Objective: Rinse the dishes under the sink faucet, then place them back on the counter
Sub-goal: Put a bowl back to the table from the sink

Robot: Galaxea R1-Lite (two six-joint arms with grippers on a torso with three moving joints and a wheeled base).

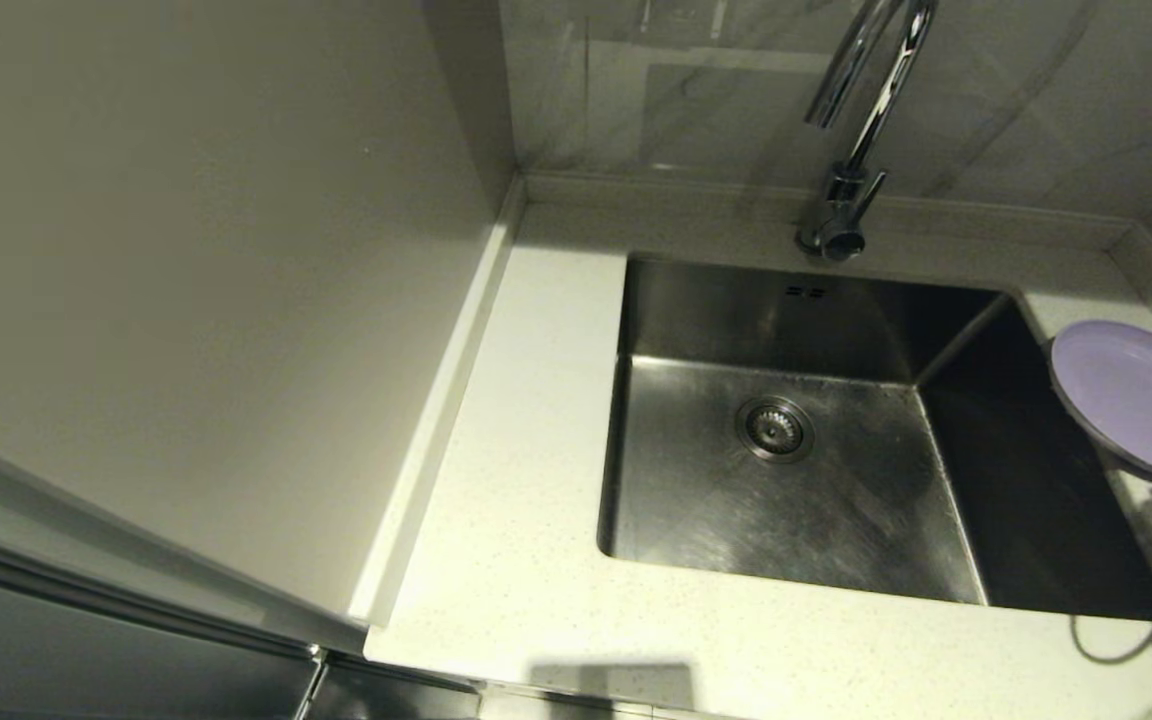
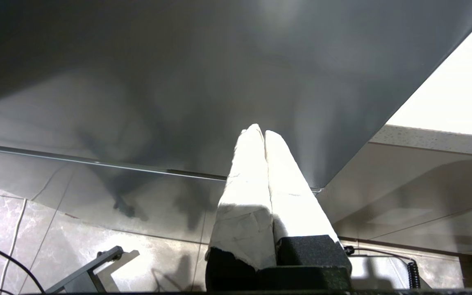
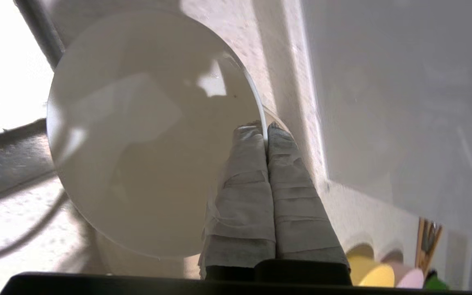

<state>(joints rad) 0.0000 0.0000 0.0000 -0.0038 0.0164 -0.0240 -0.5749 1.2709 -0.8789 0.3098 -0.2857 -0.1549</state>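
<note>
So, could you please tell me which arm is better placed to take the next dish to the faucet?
The right: its hand is shut on the cream plate. The left hand hangs shut below the counter.

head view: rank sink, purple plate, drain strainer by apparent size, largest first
1. sink, by far the largest thing of the three.
2. purple plate on the counter to the sink's right; the frame edge cuts it off, so its full extent is unsure.
3. drain strainer, a small disc in the basin floor.
</note>
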